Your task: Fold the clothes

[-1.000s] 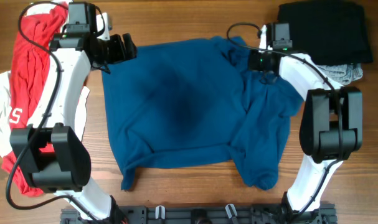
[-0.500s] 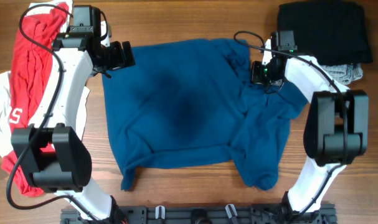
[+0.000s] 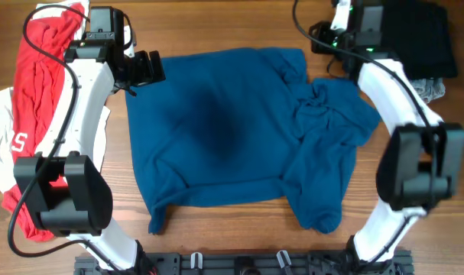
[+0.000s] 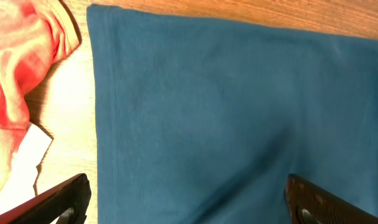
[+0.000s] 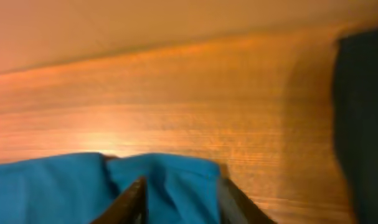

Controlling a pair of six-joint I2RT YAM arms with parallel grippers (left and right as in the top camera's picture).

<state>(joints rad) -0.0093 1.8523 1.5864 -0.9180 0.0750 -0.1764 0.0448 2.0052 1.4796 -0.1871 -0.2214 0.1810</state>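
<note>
The dark-blue T-shirt [image 3: 216,130] lies spread across the middle of the table, its right side bunched in folds [image 3: 323,107]. My left gripper [image 3: 144,70] hovers at the shirt's far-left corner, wide open. In the left wrist view this gripper [image 4: 185,193] straddles flat blue cloth [image 4: 226,112] near the edge. My right gripper [image 3: 321,37] is off the shirt's far-right corner, over bare wood, beside the black garment [image 3: 415,38]. The blurred right wrist view shows the right gripper [image 5: 182,186] with its jaws parted; blue cloth [image 5: 176,174] lies behind them.
A red garment [image 3: 44,69] and a white one [image 3: 2,145] are piled along the left edge. A grey garment [image 3: 430,88] peeks out under the black one at the far right. A black rail [image 3: 239,263] runs along the near edge.
My right gripper let go of the bunched right side of the shirt, parted its jaws and moved away to the far edge. The left arm has stayed put, open.
</note>
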